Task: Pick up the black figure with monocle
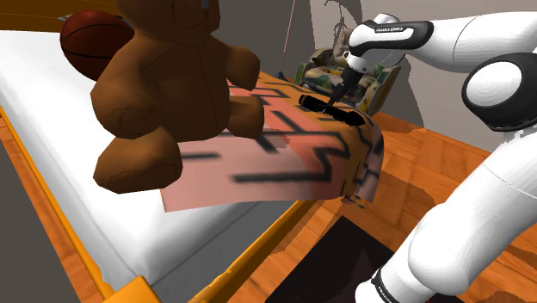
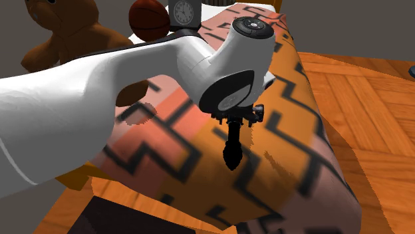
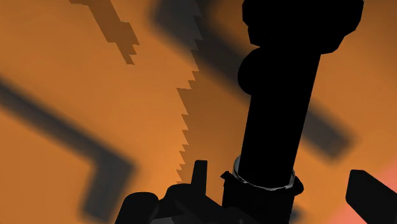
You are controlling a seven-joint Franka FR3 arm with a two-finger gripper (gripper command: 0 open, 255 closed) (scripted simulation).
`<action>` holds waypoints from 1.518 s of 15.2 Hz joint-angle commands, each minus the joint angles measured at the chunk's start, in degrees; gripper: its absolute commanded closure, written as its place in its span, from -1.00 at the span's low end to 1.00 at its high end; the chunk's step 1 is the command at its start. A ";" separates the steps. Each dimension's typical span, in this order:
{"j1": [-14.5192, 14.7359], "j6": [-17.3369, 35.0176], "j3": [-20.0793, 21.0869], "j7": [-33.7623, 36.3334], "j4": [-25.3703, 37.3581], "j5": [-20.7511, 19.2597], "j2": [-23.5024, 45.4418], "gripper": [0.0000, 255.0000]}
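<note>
The figure [image 2: 233,149] is over the blanket [image 2: 292,100], teddy bear [image 2: 60,40] and ball [image 2: 149,18] behind.

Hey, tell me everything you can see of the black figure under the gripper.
The black figure is rendered solid black, so no face or monocle can be made out. It is long and column-like, with a rounded bulge on one side, a wider blocky far end, and a thin pale ring near the gripper. It appears to lie on the orange blanket with dark zigzag lines, between the gripper's open fingers, with a gap to at least one.
</note>
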 commanded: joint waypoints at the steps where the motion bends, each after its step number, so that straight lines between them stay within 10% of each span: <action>1: -0.04 1.54 -0.05 -0.35 -1.56 0.11 -0.03 -1.00; 5: -0.03 3.47 -0.06 -0.69 -3.45 0.29 0.05 -1.00; 6: 0.02 3.44 0.01 -0.54 -3.44 0.24 0.01 1.00; 23: -0.06 -2.62 -0.09 0.22 2.75 -0.03 0.12 1.00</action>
